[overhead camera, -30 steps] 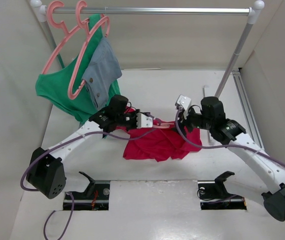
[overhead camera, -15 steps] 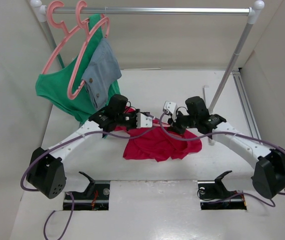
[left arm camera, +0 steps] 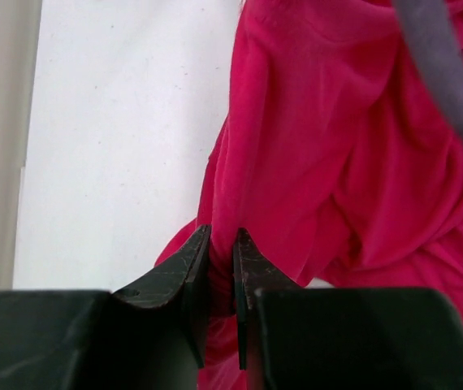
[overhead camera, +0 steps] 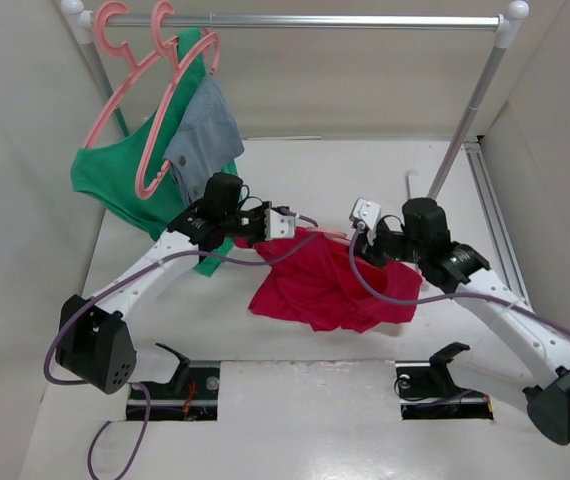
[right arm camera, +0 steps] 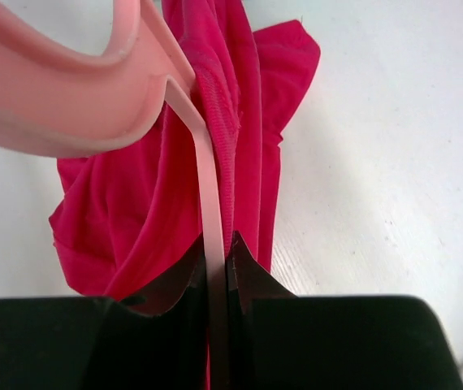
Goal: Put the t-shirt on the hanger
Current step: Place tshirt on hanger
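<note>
The crimson t-shirt (overhead camera: 330, 285) hangs bunched between my two grippers, its lower folds draping onto the table. My left gripper (overhead camera: 291, 226) is shut on a fold of the t-shirt (left arm camera: 337, 162), the cloth pinched between its jaws (left arm camera: 222, 256). My right gripper (overhead camera: 360, 242) is shut on a thin bar of the salmon-pink hanger (right arm camera: 209, 203). The bar runs straight up from the jaws (right arm camera: 217, 264), and the hanger's thick curved part (right arm camera: 53, 110) fills the upper left. Red t-shirt cloth (right arm camera: 244, 114) lies right behind that bar. From above, only a short pink stretch of the hanger (overhead camera: 327, 234) shows between the grippers.
A metal rail (overhead camera: 345, 20) crosses the back, with its slanted post (overhead camera: 465, 130) at the right. Two pink hangers (overhead camera: 135, 90) on the rail's left end carry a green garment (overhead camera: 115, 185) and a grey-blue denim piece (overhead camera: 203, 135). Walls close both sides. Two black brackets (overhead camera: 180, 365) sit near the arm bases.
My right gripper has swung in and shut on the hanger bar. My left gripper has risen, and the t-shirt has been lifted and pulled toward the right.
</note>
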Motion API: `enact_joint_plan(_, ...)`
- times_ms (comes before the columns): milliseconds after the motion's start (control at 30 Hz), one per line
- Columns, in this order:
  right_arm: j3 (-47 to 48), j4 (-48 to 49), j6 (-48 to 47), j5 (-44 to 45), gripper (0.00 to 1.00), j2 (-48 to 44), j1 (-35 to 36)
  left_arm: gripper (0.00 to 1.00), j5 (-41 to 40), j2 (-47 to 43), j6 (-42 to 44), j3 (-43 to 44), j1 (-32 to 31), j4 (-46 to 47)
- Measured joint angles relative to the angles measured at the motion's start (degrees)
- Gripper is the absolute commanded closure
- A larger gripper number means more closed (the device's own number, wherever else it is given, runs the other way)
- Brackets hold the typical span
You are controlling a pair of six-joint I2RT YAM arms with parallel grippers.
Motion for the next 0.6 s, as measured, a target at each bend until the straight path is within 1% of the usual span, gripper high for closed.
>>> enact_joint_plan(133,-0.09,-3.19,0.31,-0.72,1.0,-3.02,-1.95,1.0,0.28,1.25,1.09,1.18,0.31,-0.17)
enact_joint_plan(300,-0.04,-7.41,0.0,-2.12,1.0,-4.61,-3.65,1.0,0.39,2.82,1.03,1.2,0.26,0.28)
enact_joint_plan(333,-0.04,-7.93,-0.09,-2.29,1.0,-4.87,-4.0,0.99,0.61,3.08,0.92,1.27,0.26,0.37)
enact_joint_plan(367,-0.02,-8.28,-0.13,-2.51,1.0,-5.03,-4.35,0.9,0.92,3.26,0.87,1.46,0.26,0.31)
enact_joint_plan(467,0.15,-9.53,-0.07,-3.63,1.0,-5.57,-5.57,0.57,0.68,3.37,0.07,2.62,0.59,0.04)
enact_joint_plan(600,0.28,-11.91,0.57,-4.59,1.0,-6.01,-8.85,0.47,0.39,3.37,-1.73,5.33,4.15,-1.7)
